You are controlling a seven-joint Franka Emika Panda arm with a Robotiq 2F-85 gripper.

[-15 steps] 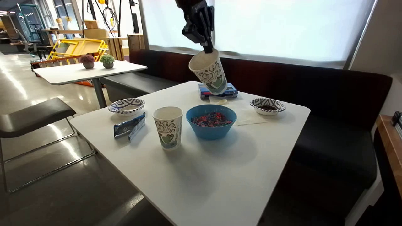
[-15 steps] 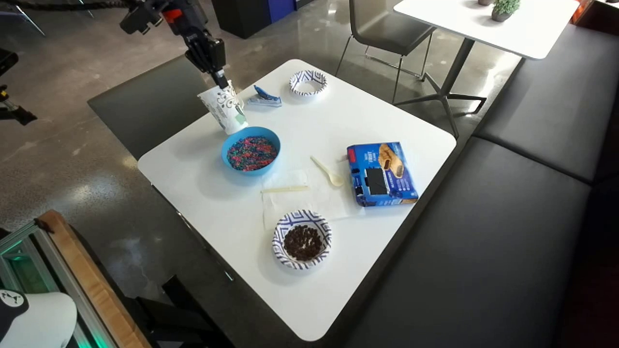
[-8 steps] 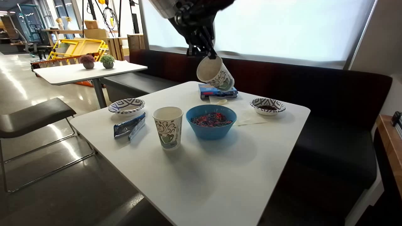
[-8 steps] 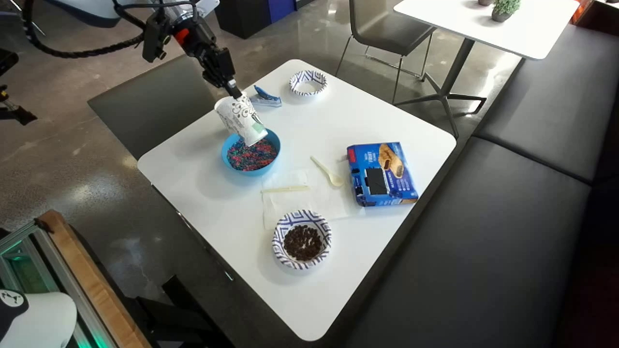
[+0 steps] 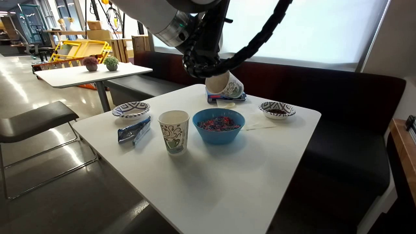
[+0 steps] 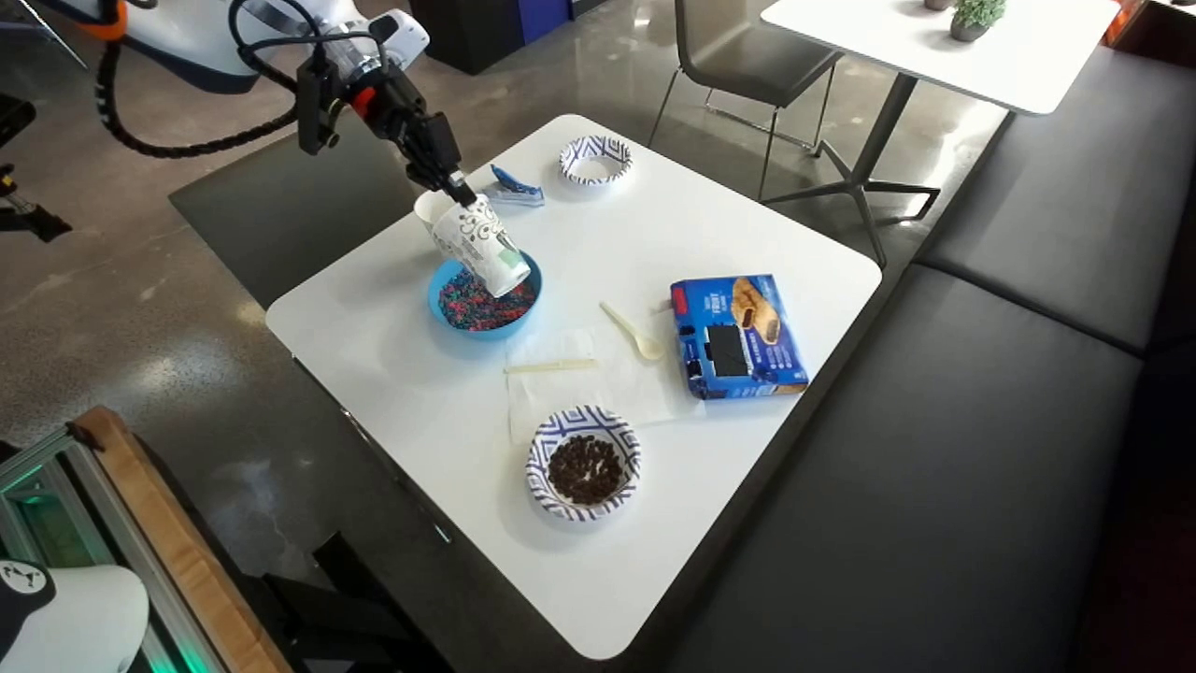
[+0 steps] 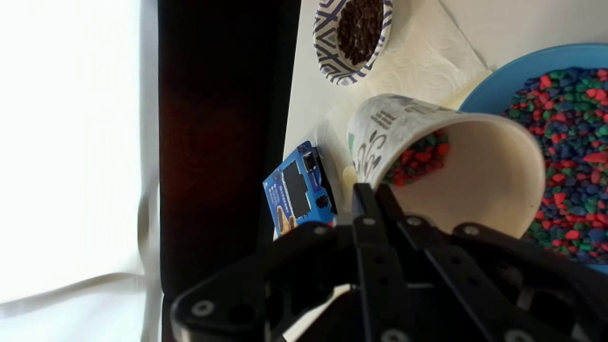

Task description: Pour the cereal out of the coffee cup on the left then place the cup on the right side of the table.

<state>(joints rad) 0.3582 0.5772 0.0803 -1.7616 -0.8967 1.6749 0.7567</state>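
Above the desk (image 6: 598, 579), claw (image 7: 375, 191) is pinched closed on a tilted cup (image 7: 484, 178) by its rim, red-and-green cereal (image 7: 420, 159) inside.

Beside a blue box (image 6: 759, 346), there lies a pale spoon (image 6: 639, 337). One patterned bowl (image 6: 598, 421) contains dark brown pieces (image 6: 586, 472); a second patterned bowl (image 6: 594, 147) stands near a blue wrapper (image 6: 519, 193). In an exterior view, a reddish potted plant (image 5: 90, 63) and a green potted plant (image 5: 111, 62) stand together on another white table (image 5: 70, 76).
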